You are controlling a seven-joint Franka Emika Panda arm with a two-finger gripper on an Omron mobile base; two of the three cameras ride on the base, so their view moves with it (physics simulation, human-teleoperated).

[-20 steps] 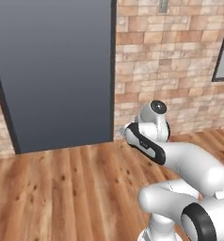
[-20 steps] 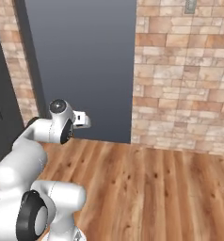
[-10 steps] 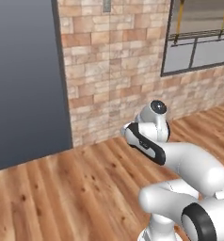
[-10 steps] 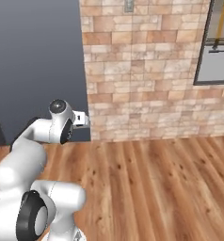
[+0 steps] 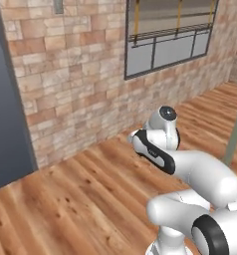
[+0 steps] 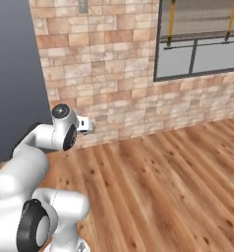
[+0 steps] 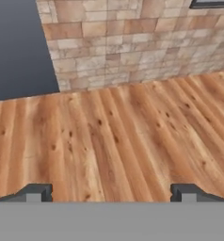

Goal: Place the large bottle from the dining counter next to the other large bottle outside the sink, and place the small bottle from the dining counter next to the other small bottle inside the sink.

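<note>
- Facing a brick wall (image 5: 75, 84), the arm is folded close above the base, over a wooden plank floor (image 6: 158, 187).
- Gripper (image 7: 112, 192): the jaws stand wide apart with nothing between them; the two dark fingertips (image 7: 35, 192) rise at the lower edge of the hand view, above bare floor boards.
- A dark grey panel (image 6: 13, 78) adjoins the wall on the left; a dark-framed window (image 5: 168, 35) is set in the wall on the right.
- None of the bottles, the sink or the dining surface can be located relative to the jaws from these views.
</note>
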